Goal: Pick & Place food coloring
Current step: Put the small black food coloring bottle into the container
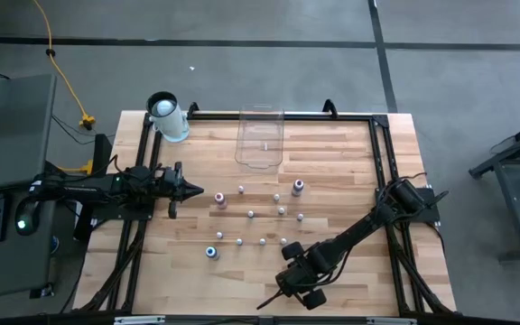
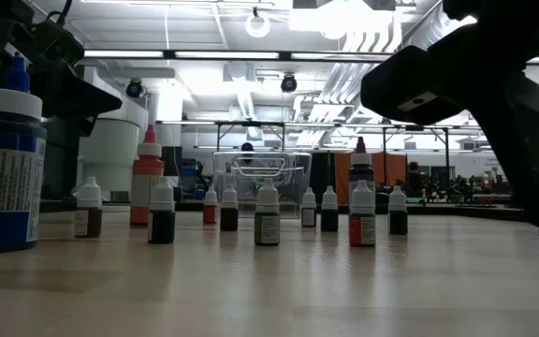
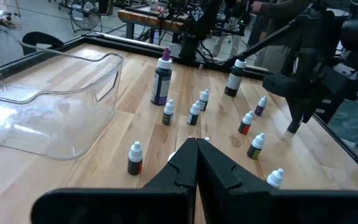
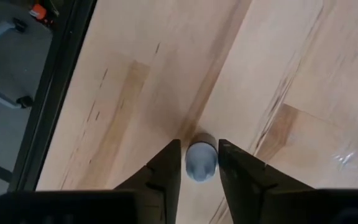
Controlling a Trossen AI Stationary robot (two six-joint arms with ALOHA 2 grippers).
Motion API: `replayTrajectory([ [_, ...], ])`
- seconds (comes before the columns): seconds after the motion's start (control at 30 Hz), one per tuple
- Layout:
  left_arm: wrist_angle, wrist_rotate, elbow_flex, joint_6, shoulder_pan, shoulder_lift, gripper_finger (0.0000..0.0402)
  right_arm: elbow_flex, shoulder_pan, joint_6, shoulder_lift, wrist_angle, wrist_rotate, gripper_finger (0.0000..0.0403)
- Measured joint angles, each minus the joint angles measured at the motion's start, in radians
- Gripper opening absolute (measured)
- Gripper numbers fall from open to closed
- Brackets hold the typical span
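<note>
Food coloring bottles (image 1: 262, 215): upright, scattered across table centre, between both arms. One bottle (image 4: 201, 163), pale cap, stands apart near front table edge, between right gripper (image 4: 199, 163) fingers.
Right gripper fingers: partly open, narrow gap, one each side of cap, just beside it; contact cannot be told.
Left gripper (image 1: 192, 192): fingers fully closed, nothing held, at left edge of bottle group.
Clear bin (image 1: 260, 140): behind bottles, near rear edge.
White cylinder (image 1: 168, 117): rear left corner.
Wooden table (image 1: 350, 153).
</note>
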State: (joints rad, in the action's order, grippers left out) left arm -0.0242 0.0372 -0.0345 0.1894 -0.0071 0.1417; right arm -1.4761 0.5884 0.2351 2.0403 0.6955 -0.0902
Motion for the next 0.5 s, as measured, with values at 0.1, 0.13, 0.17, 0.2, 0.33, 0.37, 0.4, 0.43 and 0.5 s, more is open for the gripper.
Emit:
replayTrajectory([
  [0.1, 0.000, 0.000, 0.000, 0.000, 0.000, 0.000, 0.0001, 0.000, 0.000, 0.000, 0.001, 0.008, -0.008, 0.0090],
  [0.13, 0.000, 0.000, 0.000, 0.000, 0.000, 0.000, 0.0001, 0.000, 0.000, 0.000, 0.001, 0.008, -0.013, 0.0088],
  [0.17, 0.000, 0.000, 0.000, 0.000, 0.000, 0.000, 0.0001, 0.000, 0.000, 0.000, 0.001, 0.009, -0.014, 0.0086],
  [0.2, 0.000, 0.000, 0.000, 0.000, 0.000, 0.000, 0.0001, 0.000, 0.000, 0.000, 0.001, 0.009, -0.014, 0.0084],
  [0.33, 0.000, 0.000, 0.000, 0.000, 0.000, 0.000, 0.0001, 0.000, 0.000, 0.001, 0.001, 0.009, -0.014, 0.0079],
  [0.37, 0.000, 0.000, 0.000, 0.000, 0.000, 0.000, 0.0001, 0.000, 0.000, 0.001, 0.001, 0.009, -0.014, 0.0078],
  [0.4, 0.000, 0.000, 0.000, 0.000, 0.000, 0.000, 0.0001, 0.000, 0.000, 0.001, 0.001, 0.010, -0.014, 0.0077],
  [0.43, 0.000, 0.000, 0.000, 0.000, 0.000, 0.000, 0.0001, 0.000, 0.000, 0.001, 0.001, 0.010, -0.014, 0.0077],
  [0.5, 0.000, 0.000, 0.000, 0.000, 0.000, 0.000, 0.0001, 0.000, 0.000, 0.001, 0.001, 0.010, -0.014, 0.0076],
])
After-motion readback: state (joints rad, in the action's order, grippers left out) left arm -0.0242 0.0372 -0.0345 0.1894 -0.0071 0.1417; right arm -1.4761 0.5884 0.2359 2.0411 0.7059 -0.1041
